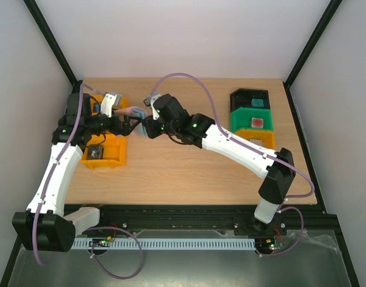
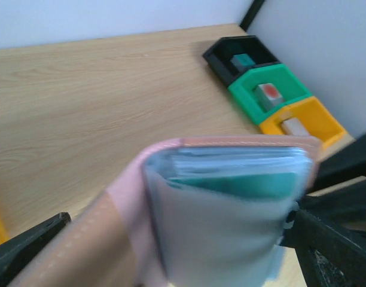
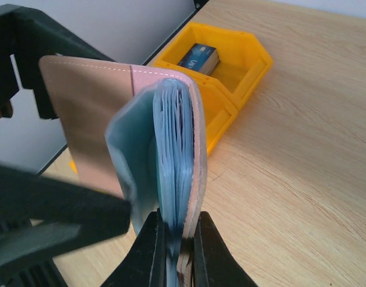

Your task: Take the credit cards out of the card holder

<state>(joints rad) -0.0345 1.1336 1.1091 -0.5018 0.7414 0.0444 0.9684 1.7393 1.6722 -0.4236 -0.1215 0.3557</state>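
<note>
The card holder (image 1: pixel 134 112) is held up above the table's left side between both grippers. It is brownish-pink outside and pale blue-grey inside, and stands partly open (image 3: pixel 93 107). The credit cards sit inside: a teal card's edge (image 2: pixel 249 182) shows in the left wrist view, and a stack of pale edges (image 3: pixel 171 149) shows in the right wrist view. My right gripper (image 3: pixel 174 239) is shut on the card-bearing half from the right; it also shows from above (image 1: pixel 148 124). My left gripper (image 1: pixel 122 122) spans the pink flap, with the holder (image 2: pixel 225 221) between its fingers (image 2: pixel 27 251).
Two orange-yellow bins (image 1: pixel 105 152) stand at the left under the holder; one (image 3: pixel 231 60) holds a small blue box (image 3: pixel 198 58). At the right rear stand a black bin (image 1: pixel 250 98), a green bin (image 1: pixel 255 119) and a yellow bin (image 1: pixel 261 139), each with a small item.
</note>
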